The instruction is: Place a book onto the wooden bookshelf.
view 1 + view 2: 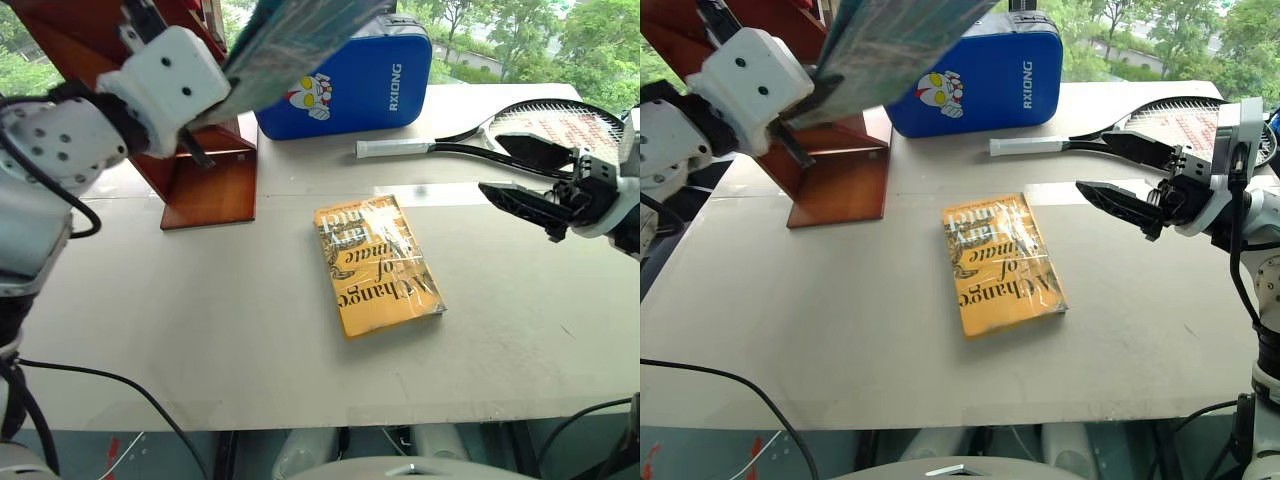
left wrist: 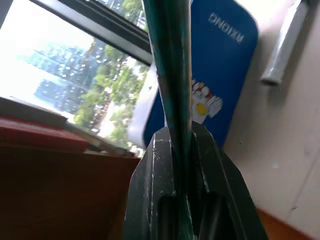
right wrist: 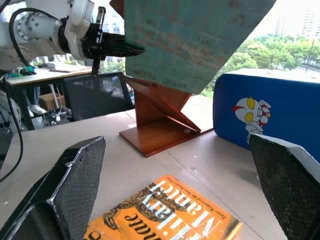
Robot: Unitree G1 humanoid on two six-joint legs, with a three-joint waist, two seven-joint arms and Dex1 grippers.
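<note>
Pale grey table (image 1: 200, 330) beside a wide window (image 2: 75, 65); green trees (image 1: 520, 30) in daylight outside

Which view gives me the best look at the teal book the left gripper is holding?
The right wrist view: the teal book shows its broad cover, held up in the air by the left gripper above the wooden bookshelf. Both eye views crop it along the top edge; the left wrist view shows its clamped edge alone.

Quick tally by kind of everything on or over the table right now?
Books: at least 3 (teal book held in the left gripper, yellow-orange book flat on the table, at least one more on the bookshelf)
Bookshelves: 1 (wooden bookshelf)
Blue cases: 1 (blue padded case)
Rackets: 1 (racket)
Total: at least 6
</note>
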